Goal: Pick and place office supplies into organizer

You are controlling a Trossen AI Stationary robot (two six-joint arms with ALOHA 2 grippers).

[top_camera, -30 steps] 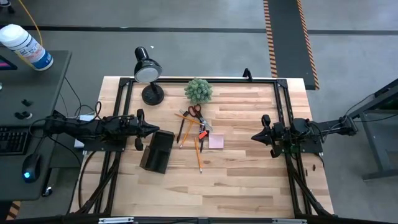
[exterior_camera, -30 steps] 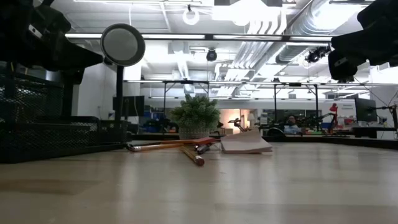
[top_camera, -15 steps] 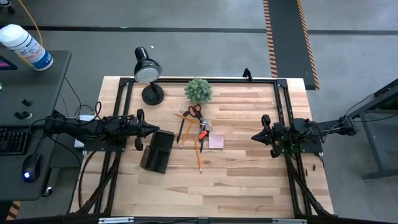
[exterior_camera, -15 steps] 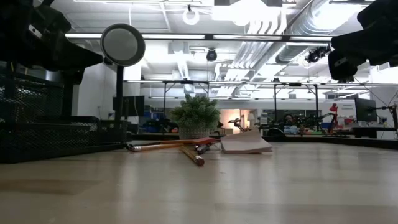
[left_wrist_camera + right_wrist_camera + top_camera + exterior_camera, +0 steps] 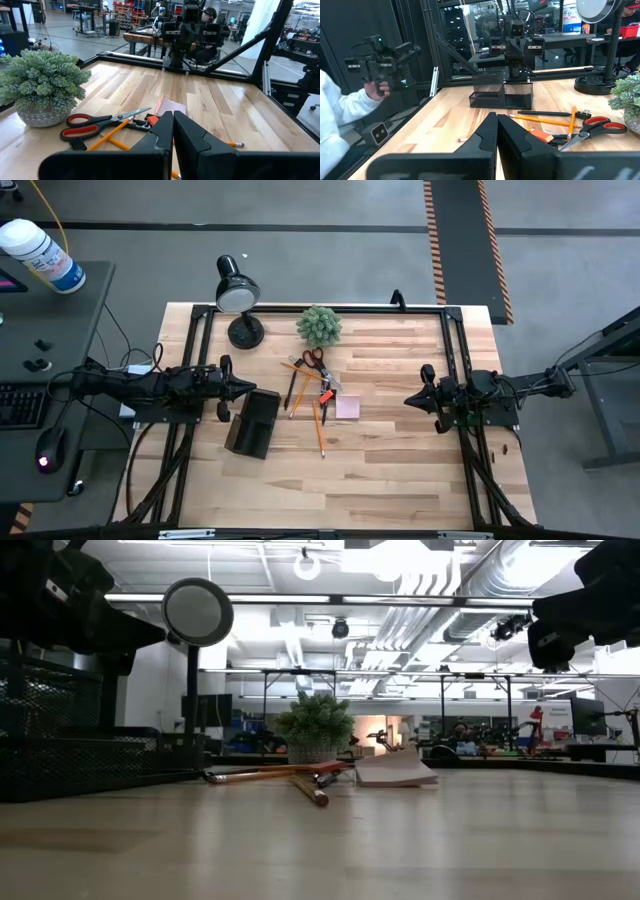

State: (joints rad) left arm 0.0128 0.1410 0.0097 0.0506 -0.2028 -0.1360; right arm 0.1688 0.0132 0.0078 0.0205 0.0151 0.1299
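Your left gripper [image 5: 248, 388] has its fingers pressed together, holding nothing — the organizer [image 5: 254, 422] sits just beside its fingertips, almost beneath them. Your right gripper [image 5: 410, 399] is likewise closed and empty, hanging at the table's [image 5: 400, 470] far side. Between the two sets of fingertips lie the supplies: red-handled scissors [image 5: 314, 361], pencils [image 5: 318, 426], a pink sticky-note pad [image 5: 348, 407] — nearer your left fingers than your right, in a loose cluster in front of the plant [image 5: 319, 325].
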